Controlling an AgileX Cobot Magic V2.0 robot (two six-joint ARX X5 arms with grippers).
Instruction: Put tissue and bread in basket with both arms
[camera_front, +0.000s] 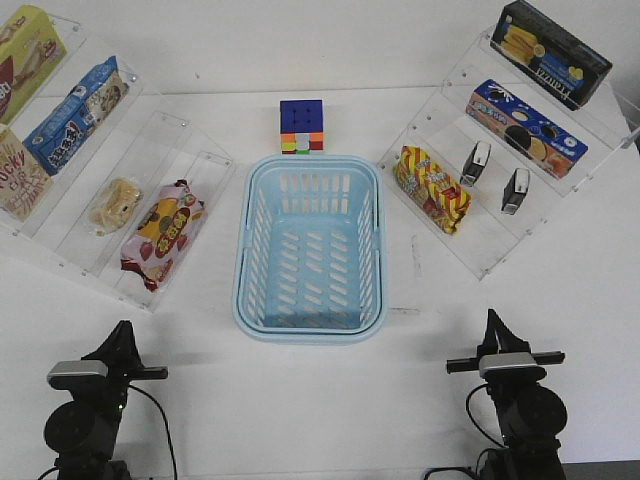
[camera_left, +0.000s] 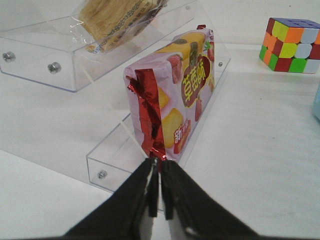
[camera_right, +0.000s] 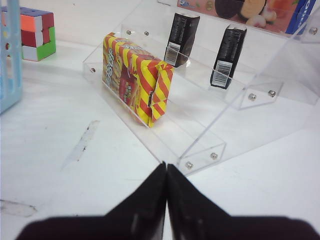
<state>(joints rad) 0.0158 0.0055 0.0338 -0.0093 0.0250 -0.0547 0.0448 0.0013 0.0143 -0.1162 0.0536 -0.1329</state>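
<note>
The light blue basket (camera_front: 243, 262) stands empty at the table's middle. The bread (camera_front: 115, 205), a golden bun in clear wrap, lies on the left clear shelf; it also shows in the left wrist view (camera_left: 115, 20). Two black tissue packs (camera_front: 476, 163) (camera_front: 515, 190) stand on the right shelf, and both show in the right wrist view (camera_right: 182, 37) (camera_right: 227, 55). My left gripper (camera_front: 122, 330) is shut and empty, near the table's front and short of the left shelf (camera_left: 160, 162). My right gripper (camera_front: 492, 320) is shut and empty, in front of the right shelf (camera_right: 166, 166).
A strawberry packet (camera_left: 175, 95) lies on the lowest left step, straight ahead of the left fingers. A red-yellow striped snack (camera_right: 135, 77) stands on the lowest right step. A colour cube (camera_front: 302, 126) sits behind the basket. Boxed snacks fill the upper steps, among them a blue cookie box (camera_front: 525, 122).
</note>
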